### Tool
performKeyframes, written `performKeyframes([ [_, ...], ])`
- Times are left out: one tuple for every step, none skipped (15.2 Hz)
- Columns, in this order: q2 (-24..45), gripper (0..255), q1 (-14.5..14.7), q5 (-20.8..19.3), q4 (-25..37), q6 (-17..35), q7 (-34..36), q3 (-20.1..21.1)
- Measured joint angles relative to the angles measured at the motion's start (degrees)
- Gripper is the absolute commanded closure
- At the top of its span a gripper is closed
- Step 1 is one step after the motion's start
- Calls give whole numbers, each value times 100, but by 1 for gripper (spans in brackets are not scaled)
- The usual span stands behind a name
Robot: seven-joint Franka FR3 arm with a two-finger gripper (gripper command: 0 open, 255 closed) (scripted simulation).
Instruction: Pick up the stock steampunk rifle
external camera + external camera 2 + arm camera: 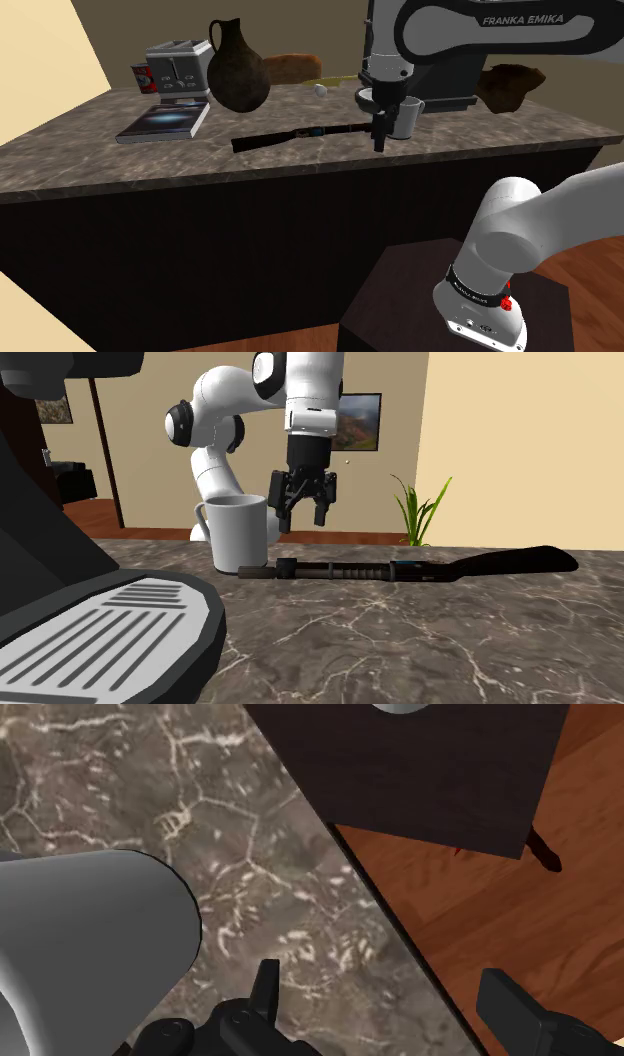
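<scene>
The rifle (300,134) is long, thin and dark, and lies flat on the marble counter (90,160). In the second exterior view the rifle (420,568) has its wide stock at that view's right and its barrel tip beside a grey mug (238,532). My black gripper (303,517) hangs open above the barrel end, fingers down, holding nothing. In the shoulder view the gripper (380,140) is just off the rifle's right tip, close to the mug (407,118). In the wrist view the gripper (385,1004) is over the counter edge (400,939), with the mug (90,934) beside one finger.
A dark jug (238,65), a toaster-like appliance (175,65), a book (165,120), a bread loaf (290,68) and a brown lump (510,85) stand on the counter. A black machine (100,622) is close to the second camera. The dark stand (420,774) and wood floor (500,924) lie below the edge.
</scene>
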Motion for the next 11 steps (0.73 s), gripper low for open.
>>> performKeyframes([
  [0, 0, 0, 0, 0, 0, 0, 0],
  [107, 0, 29, -27, 63, 57, -130, -57],
  [269, 0, 78, -58, 195, 105, -336, -133],
  [447, 0, 136, -93, 344, 153, -587, -226],
  [631, 0, 210, -108, 451, 247, -835, -301],
  [874, 0, 282, -123, 654, 309, -1103, -388],
  [1092, 0, 350, -137, 809, 392, -1389, -482],
  [1280, 0, 423, -135, 1011, 393, -1669, -556],
  [1517, 0, 500, -121, 1233, 431, -1945, -626],
  [1743, 0, 582, -91, 1445, 456, -2203, -676],
  [1908, 0, 636, -83, 1613, 468, -2509, -764],
])
